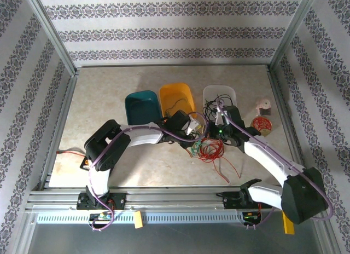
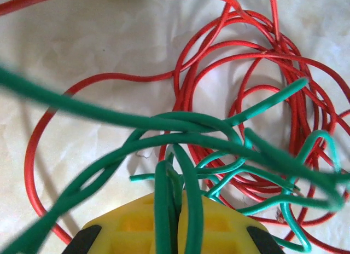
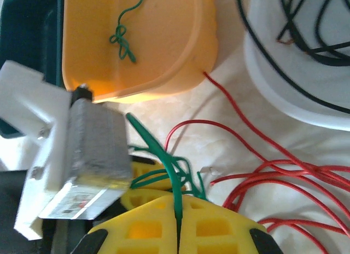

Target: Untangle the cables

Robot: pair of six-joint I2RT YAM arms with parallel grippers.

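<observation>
My left gripper point(image 2: 176, 213) is clamped tight on several strands of green cable point(image 2: 180, 125). My right gripper point(image 3: 178, 213) is pinched closed on green too, just beside it. Green lies tangled over red cable point(image 2: 109, 78) coils on the table point(image 2: 65, 40).

Risk: pulling apart cinches green around red, or drags the pile.

Left wrist view shows that weave. Right wrist view adds black cable point(image 3: 306, 29) in the white bin point(image 3: 284, 95) and a green scrap point(image 3: 123, 38) in the orange bin point(image 3: 164, 62).

counter point(image 1: 109, 95): pale marbled top | teal bin point(image 1: 141, 105): far centre, left of the row | orange bin point(image 1: 174, 95): touching the teal bin's right side | white bin point(image 1: 210, 91): just right of the orange bin | small white item point(image 1: 264, 107) and red round item point(image 1: 261, 124): right, near the edge | walls point(image 1: 164, 32): patterned stripes
</observation>
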